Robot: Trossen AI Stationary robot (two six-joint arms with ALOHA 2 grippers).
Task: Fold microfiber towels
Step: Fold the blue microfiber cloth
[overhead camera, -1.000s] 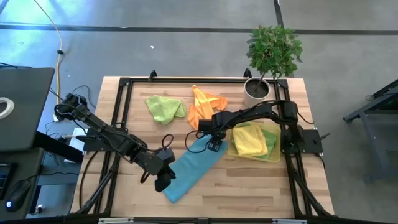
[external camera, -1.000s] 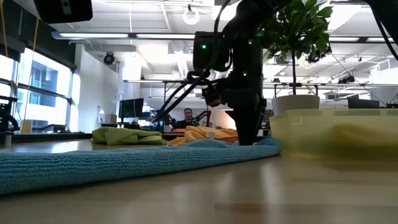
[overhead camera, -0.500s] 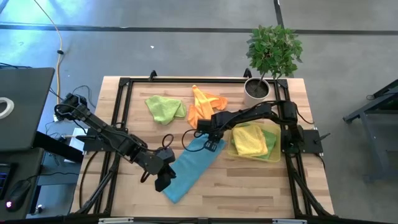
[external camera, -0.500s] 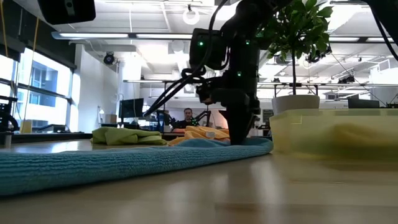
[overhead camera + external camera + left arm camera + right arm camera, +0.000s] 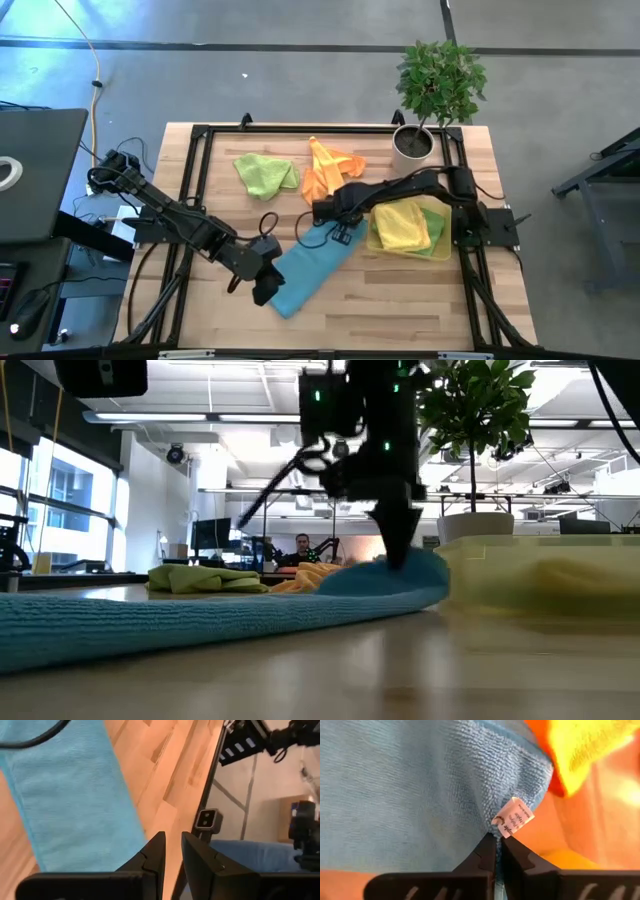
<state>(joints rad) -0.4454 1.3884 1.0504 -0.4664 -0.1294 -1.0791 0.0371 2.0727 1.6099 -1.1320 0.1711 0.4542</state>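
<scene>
Long towel lies mid-table between both arms; two loose towels behind; stacked towels right.

Teal blue towel, orange towel, lime green towel.

From overhead you look straight down on the whole table, with both arms in frame. Your low camera sits at tabletop height, very near the blue towel, facing level across the boards into the room behind. Your left wrist camera looks past its own fingers along the same blue towel toward the table's edge at 3 o'clock. Your right wrist camera sits extremely close to that towel's corner and its white tag. All four views share this towel.
</scene>
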